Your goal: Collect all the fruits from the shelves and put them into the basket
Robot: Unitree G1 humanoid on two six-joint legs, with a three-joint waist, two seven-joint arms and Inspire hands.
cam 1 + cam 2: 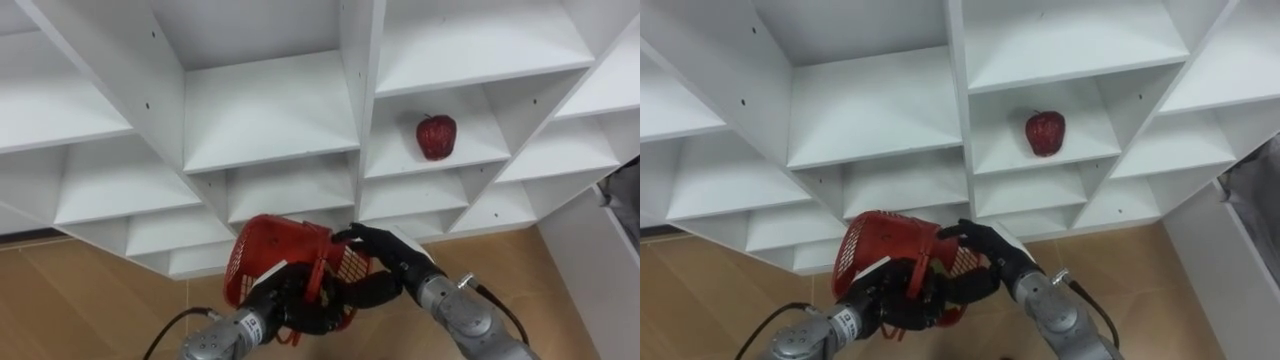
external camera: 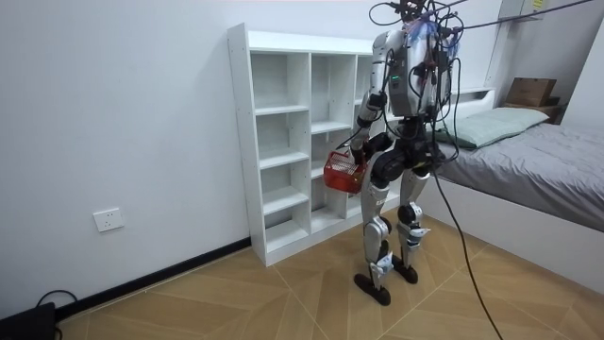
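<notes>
The left robot hand (image 1: 288,305) is closed on the red basket (image 1: 270,245) from below, and the right robot hand (image 1: 392,255) is open at its side. A red apple (image 1: 436,136) is seen higher up, on a shelf of the white closet (image 1: 270,110), well apart from the basket.

Both eye views look down from the robot's head, close to the closet (image 1: 270,110) and floor (image 1: 80,290), sharing almost one scene (shifted slightly sideways). The room view stands well off, facing closet and whole robot.
</notes>
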